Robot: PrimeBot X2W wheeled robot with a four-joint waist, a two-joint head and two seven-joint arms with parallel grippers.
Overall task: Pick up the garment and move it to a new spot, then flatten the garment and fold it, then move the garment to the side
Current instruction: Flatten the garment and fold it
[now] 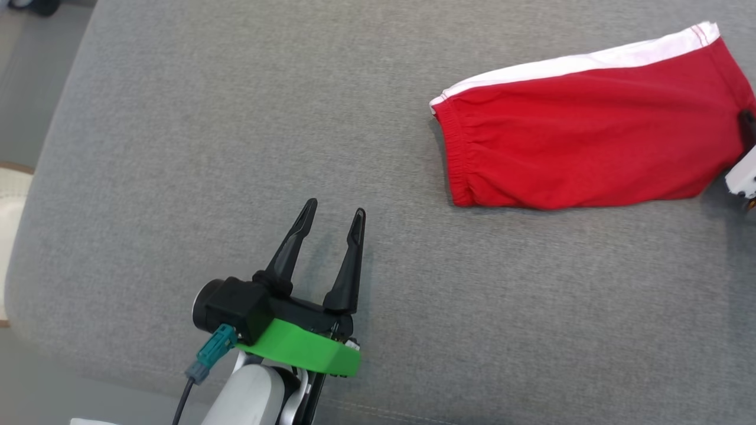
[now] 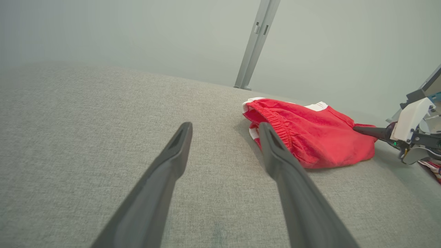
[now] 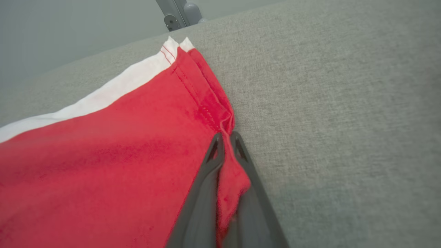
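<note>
The garment [image 1: 585, 139] is a pair of red shorts with a white side stripe, folded and lying flat at the right of the grey cushion [image 1: 236, 147]. My right gripper [image 3: 226, 137] is shut on the garment [image 3: 103, 155], pinching its hemmed edge between both fingers; in the head view that gripper [image 1: 747, 121] sits at the garment's right edge. My left gripper [image 1: 333, 212] hovers open and empty over bare cushion, well left of the garment. The left wrist view has the garment [image 2: 306, 134] beyond my open left gripper [image 2: 225, 129], with the right gripper [image 2: 361, 130] at its far end.
The cushion's left edge [image 1: 35, 177] curves down, with a pale round object [image 1: 9, 212] beyond it. A grey metal post [image 2: 255, 44] stands behind the cushion against a plain wall. Bare fabric spreads wide left of the garment.
</note>
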